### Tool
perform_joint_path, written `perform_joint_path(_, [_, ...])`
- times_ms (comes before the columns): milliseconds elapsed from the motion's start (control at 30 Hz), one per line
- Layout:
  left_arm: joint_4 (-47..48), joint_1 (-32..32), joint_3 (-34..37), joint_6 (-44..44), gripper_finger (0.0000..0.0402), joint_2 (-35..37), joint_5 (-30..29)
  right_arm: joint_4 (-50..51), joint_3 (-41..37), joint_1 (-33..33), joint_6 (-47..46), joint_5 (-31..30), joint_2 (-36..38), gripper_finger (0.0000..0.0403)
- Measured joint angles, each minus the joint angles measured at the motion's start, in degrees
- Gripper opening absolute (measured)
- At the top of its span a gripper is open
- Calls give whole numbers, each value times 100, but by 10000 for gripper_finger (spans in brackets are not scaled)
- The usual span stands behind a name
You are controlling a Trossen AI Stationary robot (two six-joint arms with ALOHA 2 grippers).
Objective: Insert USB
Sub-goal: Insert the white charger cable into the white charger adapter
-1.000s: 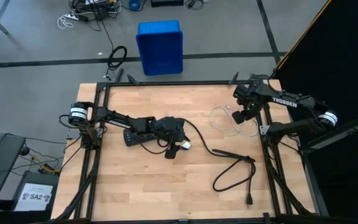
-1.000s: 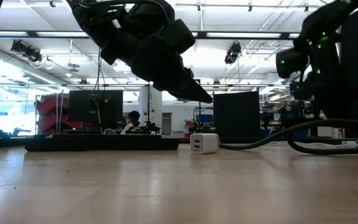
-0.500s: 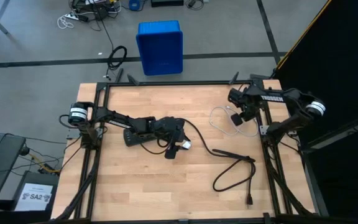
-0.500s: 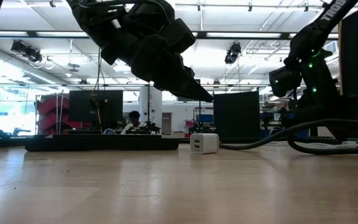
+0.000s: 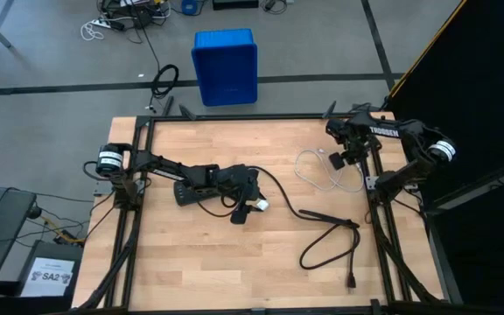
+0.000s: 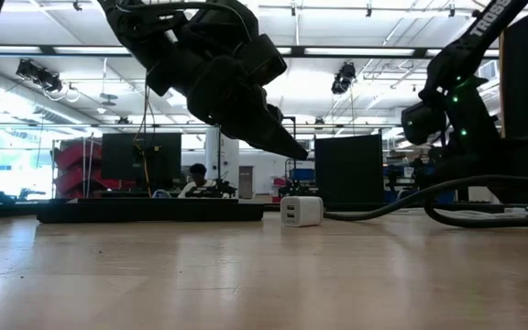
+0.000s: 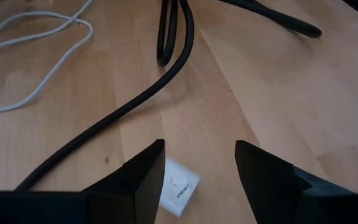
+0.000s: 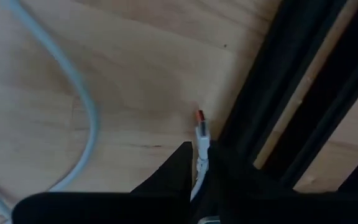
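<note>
- A thin white USB cable (image 5: 320, 174) lies in loose, floppy loops on the wooden table (image 5: 199, 262) near its far right corner; one end, a small white plug with a metal tip (image 8: 201, 129), sticks out from between the fingers of the right gripper (image 8: 199, 163).
- The right gripper (image 5: 338, 159) hovers over that corner, just beside the black frame rail, its fingers clamped together on the cable right behind the plug.
- The left gripper (image 5: 245, 208) sits low at mid-table over a small white charger block (image 7: 178, 189), its fingers (image 7: 143, 169) spread apart with the block between them, none visibly touching it.
- A thick black cord (image 5: 322, 229) runs from the charger area toward the table's right front.
- Against half a second ago, the right gripper has drawn slightly back toward the right rail; a full second ago it was slightly higher. The left arm has not moved.
</note>
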State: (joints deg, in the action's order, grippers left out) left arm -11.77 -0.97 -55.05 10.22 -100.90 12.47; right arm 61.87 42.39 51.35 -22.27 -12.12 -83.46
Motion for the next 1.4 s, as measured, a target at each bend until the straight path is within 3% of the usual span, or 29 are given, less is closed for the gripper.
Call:
perform_joint_path(267, [-6, 1, 0, -1, 181, 0, 0, -42, -2, 202, 139, 168, -20, 52])
perform_joint_path(733, [47, 1, 0, -7, 181, -2, 0, -155, -192, 197, 243, 140, -960, 49])
perform_joint_path(1000, [49, 0, 0, -4, 181, -2, 0, -305, -135, 145, 564, 287, -591, 8])
perform_joint_path(1167, [49, 1, 0, -4, 181, -2, -6, -493, -5, -39, 796, 377, -334, 4])
perform_joint_path(1400, [68, -2, 0, -58, 181, -2, -1008, -1223, 204, -576, 950, 364, 404, 2])
